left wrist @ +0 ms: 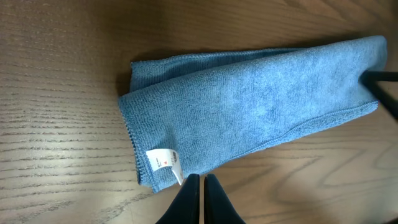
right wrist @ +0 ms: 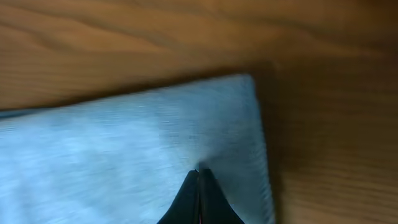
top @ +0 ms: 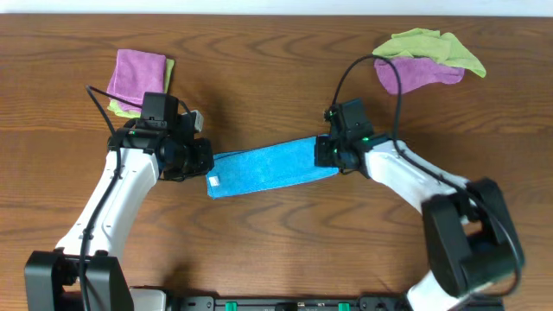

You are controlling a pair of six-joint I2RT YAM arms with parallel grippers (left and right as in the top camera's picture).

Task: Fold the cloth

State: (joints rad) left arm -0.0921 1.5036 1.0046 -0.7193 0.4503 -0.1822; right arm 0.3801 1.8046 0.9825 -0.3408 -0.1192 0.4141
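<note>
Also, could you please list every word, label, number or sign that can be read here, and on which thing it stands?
No text can be read anywhere.
On the white tag at a corner of the sky-blue cloth: a small red mark; any print is too small to read.
On the purple cloths, lime-green cloths and wooden table: no writing to be seen.

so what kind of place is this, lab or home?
Looks like a robot test bench, probably a lab: a wood-grain table, the left arm and right arm based at its near edge, a blue cloth between them, and purple and lime-green cloths in a left pile and right pile.
</note>
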